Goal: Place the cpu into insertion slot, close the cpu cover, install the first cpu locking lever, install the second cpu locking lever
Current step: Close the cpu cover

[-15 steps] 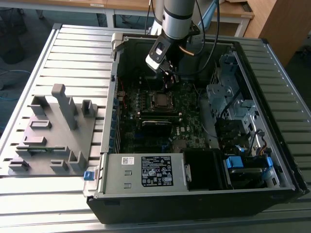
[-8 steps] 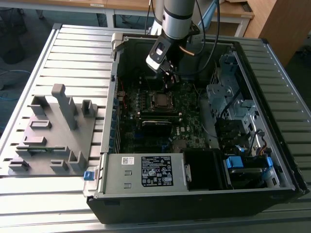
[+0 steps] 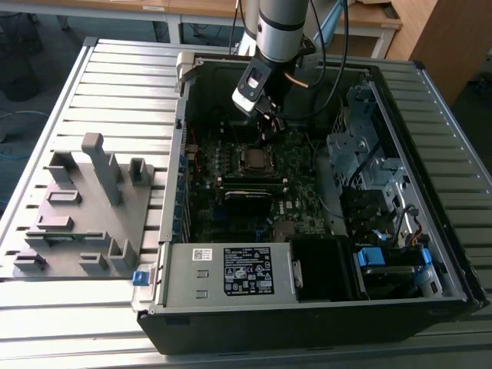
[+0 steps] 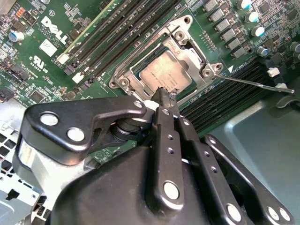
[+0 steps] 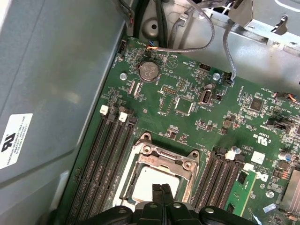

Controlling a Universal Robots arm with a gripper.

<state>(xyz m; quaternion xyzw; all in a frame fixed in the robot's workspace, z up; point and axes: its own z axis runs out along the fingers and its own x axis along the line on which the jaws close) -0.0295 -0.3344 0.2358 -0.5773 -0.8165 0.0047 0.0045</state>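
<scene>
A grey slatted metal table (image 3: 115, 84) lies well apart from the jaws on every side. Beyond the jaws stand light wooden desks (image 3: 207, 8) on dark floor (image 3: 46, 31); a brown wooden cabinet (image 3: 453, 31) stands toward the exterior view's right of the jaws

Open top, frame centre: I have clear descent to the slot (image 3: 254, 159), where the gripper (image 3: 267, 137) hangs. A case wall (image 3: 184, 123) bounds the exterior view's left and a drive cage (image 3: 350, 150) its right. Cables (image 3: 343, 38) cross the upper centre.
</scene>
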